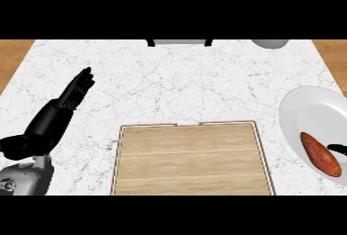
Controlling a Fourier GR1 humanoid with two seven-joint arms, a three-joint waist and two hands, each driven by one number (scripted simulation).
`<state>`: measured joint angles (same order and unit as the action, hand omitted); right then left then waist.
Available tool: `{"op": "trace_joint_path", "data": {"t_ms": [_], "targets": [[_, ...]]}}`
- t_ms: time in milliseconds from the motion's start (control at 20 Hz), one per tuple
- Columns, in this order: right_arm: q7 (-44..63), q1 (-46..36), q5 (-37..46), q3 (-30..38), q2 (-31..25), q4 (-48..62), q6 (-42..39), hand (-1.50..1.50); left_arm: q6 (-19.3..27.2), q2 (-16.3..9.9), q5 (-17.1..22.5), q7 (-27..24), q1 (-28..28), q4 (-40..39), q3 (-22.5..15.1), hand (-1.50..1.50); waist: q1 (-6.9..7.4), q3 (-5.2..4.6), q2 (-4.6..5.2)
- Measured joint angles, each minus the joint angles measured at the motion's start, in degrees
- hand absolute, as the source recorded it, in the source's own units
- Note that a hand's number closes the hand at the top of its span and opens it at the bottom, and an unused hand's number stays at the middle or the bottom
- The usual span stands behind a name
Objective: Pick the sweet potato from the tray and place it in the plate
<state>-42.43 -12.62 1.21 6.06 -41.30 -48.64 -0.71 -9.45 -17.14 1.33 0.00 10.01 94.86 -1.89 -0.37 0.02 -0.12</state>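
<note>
The orange-red sweet potato (320,154) lies in the white plate (305,110) at the right edge of the counter. The wooden tray (190,160) sits at the lower middle with nothing on it. My left hand (58,112) rests at the left, open, with its fingers straight and pointing away from me, well apart from the tray. Only a small black part of my right hand (338,148) shows at the right edge, just beside the sweet potato; I cannot tell whether it touches it.
The white marble counter (176,82) stretches beyond the tray. A grey rounded object (271,43) and a dark-framed white object (180,42) sit at its far edge. Wooden floor shows past the counter's left and right edges.
</note>
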Motion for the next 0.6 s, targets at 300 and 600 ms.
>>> {"op": "trace_joint_path", "data": {"t_ms": [300,600], "targets": [[1.22,1.59,-11.9,5.99,-3.03,1.87,-17.77,-1.5,0.14,0.75,-0.54,-0.03,-0.18,0.03,-0.31,0.0,-0.2,0.0,0.01],[1.92,2.06,-17.28,10.93,-9.82,10.37,-28.17,-1.5,-0.96,0.32,-0.06,-0.11,-0.14,0.51,0.65,0.0,0.49,0.08,0.21]]}}
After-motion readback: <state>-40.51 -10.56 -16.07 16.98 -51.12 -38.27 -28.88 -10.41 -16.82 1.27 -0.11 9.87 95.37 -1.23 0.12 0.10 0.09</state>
